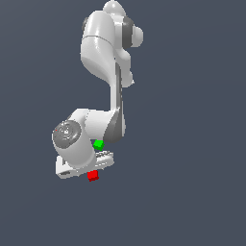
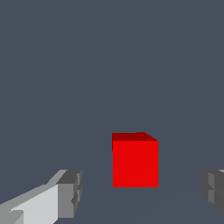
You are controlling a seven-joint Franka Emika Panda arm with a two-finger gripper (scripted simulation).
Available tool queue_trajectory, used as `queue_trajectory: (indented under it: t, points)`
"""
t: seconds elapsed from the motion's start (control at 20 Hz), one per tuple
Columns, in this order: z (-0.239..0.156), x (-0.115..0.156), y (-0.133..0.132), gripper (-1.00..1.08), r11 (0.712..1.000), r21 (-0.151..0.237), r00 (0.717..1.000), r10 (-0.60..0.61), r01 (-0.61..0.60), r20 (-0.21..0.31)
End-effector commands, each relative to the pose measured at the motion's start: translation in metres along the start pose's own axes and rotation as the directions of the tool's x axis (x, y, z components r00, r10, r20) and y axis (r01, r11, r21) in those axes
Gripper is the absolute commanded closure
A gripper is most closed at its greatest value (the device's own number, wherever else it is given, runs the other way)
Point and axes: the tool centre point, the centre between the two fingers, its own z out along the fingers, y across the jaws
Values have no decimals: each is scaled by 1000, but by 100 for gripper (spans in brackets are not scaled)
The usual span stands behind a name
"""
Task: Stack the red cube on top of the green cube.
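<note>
Your gripper (image 2: 140,194) is hanging wide open around the red cube (image 2: 135,162).

The cube is sitting between the two fingers (image 2: 70,192), touching neither. Farther off, in the exterior view, the green cube (image 1: 98,144) is peeking out beside the arm (image 1: 103,48).

The white arm reaches down the middle of the frame, its hand (image 1: 85,169) low and left of centre. The red cube (image 1: 93,176) shows at the hand's lower edge. The green cube (image 1: 98,144) sits just above, partly hidden by the wrist.
</note>
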Motion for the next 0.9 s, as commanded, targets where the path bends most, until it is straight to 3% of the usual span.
queue_trajectory:
  t: [0.0,0.85]
  points:
    - [0,1,0,-92,1000,0,1000,-2,2,0]
    - [52,0,0,-92,1000,0,1000,-2,2,0]
